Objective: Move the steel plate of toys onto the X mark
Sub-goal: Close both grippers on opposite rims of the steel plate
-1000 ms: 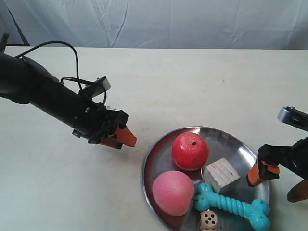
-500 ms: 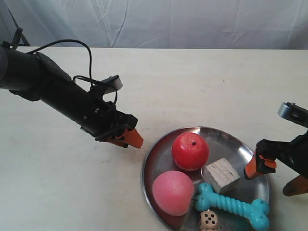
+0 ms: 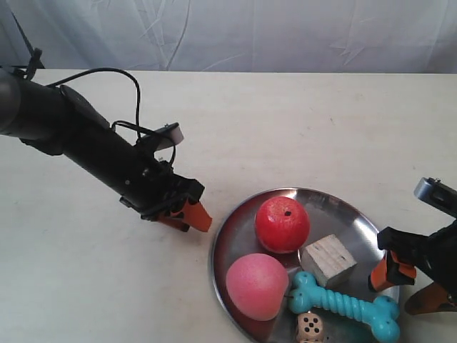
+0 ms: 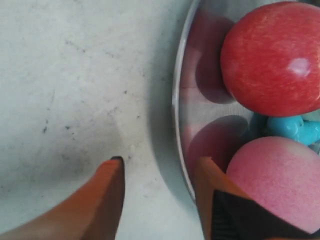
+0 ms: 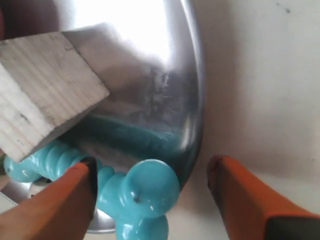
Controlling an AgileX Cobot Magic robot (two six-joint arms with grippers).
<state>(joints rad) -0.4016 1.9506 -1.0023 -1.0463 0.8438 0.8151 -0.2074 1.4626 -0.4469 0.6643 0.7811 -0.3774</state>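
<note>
On the cream table (image 3: 285, 121) the steel plate (image 3: 343, 214) lies between both arms. The left gripper (image 4: 159, 162) is part open astride the plate's rim (only the wrist views show this) and has come nearer the plate. The right gripper (image 5: 150, 165) spreads likewise, lower than before. The bone (image 3: 344, 306) lies lengthwise from the peach (image 3: 257, 284) to the plate's rim.

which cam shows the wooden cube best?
Exterior view: the whole wooden cube is visible on the steel plate. Right wrist view shows it close but cropped by the frame; left wrist view doesn't show it.
</note>
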